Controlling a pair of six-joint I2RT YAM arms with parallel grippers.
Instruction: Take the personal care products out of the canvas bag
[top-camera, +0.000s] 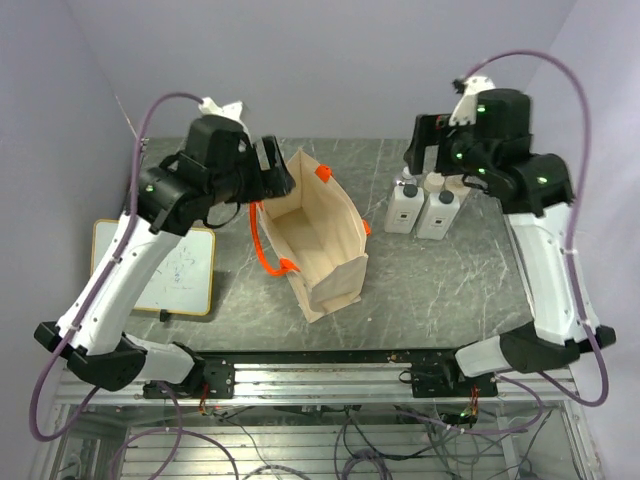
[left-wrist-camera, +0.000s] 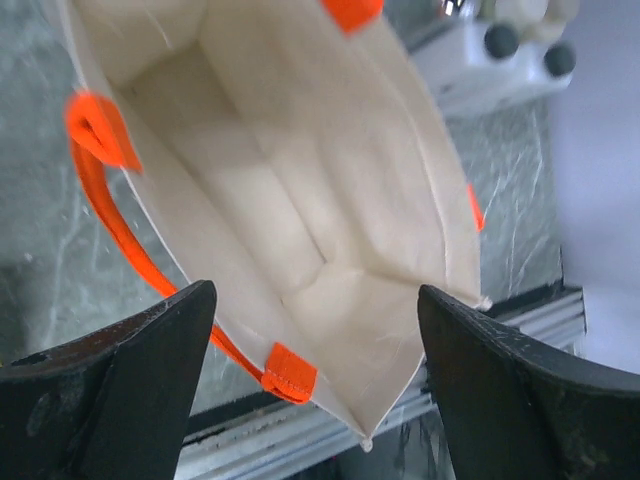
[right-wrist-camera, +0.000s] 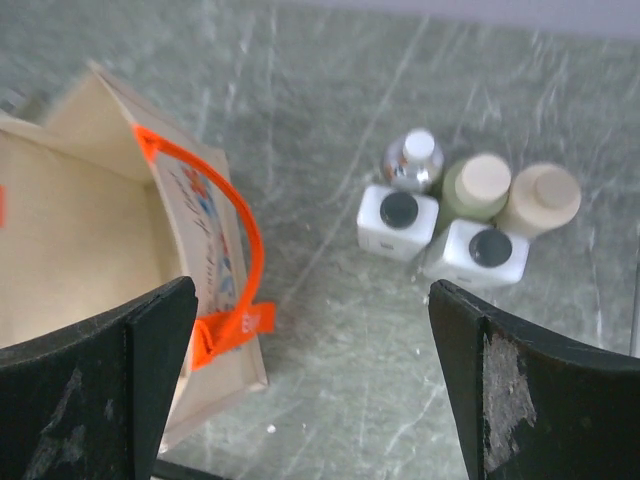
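Your grey marbled tabletop carries the canvas bag, upright and gaping, mid-table; your left arm crooks over its mouth, left jaws spread; your right arm hangs above the bottles clustered to its right, right jaws spread likewise.

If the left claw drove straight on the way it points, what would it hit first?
Probably the canvas bag: the left claw aims into its open mouth, which looks empty, so it would touch the cloth floor or inner wall first. Depth is unclear.
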